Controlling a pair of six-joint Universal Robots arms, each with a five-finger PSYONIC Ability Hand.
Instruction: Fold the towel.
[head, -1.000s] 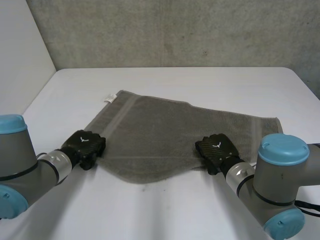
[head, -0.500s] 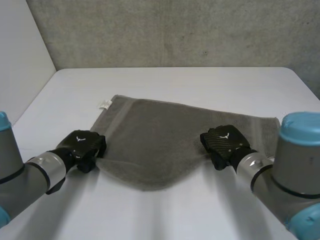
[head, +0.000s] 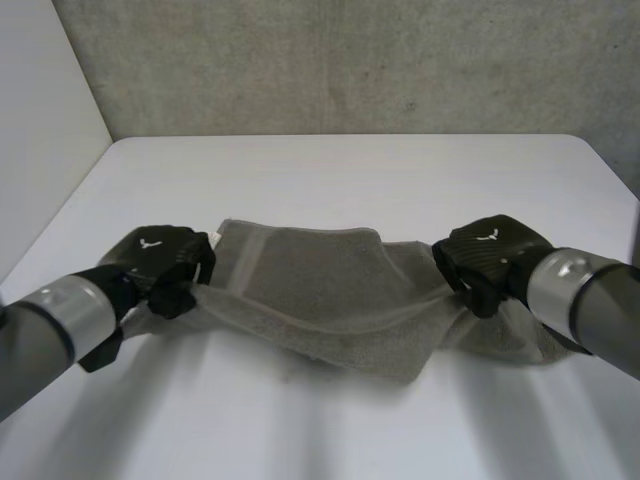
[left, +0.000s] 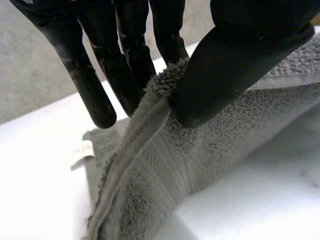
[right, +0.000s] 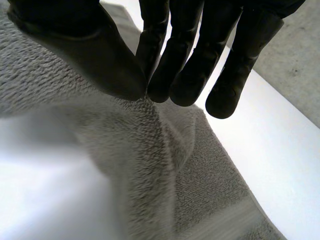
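A grey towel (head: 320, 290) lies crumpled across the middle of the white table (head: 320, 430). Its near edge is raised and sags between my two hands. My left hand (head: 160, 262) holds the towel's left near corner. In the left wrist view the thumb (left: 235, 65) pinches the towel's hem (left: 165, 87) against the fingers, and a white label (left: 82, 152) shows at the far corner. My right hand (head: 490, 255) holds the near edge, short of the towel's right end. In the right wrist view its thumb and fingers (right: 185, 65) close on the towel (right: 165, 165) at their tips.
A grey concrete wall (head: 350, 60) runs behind the table's far edge. A pale wall (head: 40, 120) borders the table's left side. Bare tabletop lies in front of the towel and beyond it.
Both hands have lifted the towel's near edge off the table and drawn the towel toward me. The towel now bunches and sags between them.
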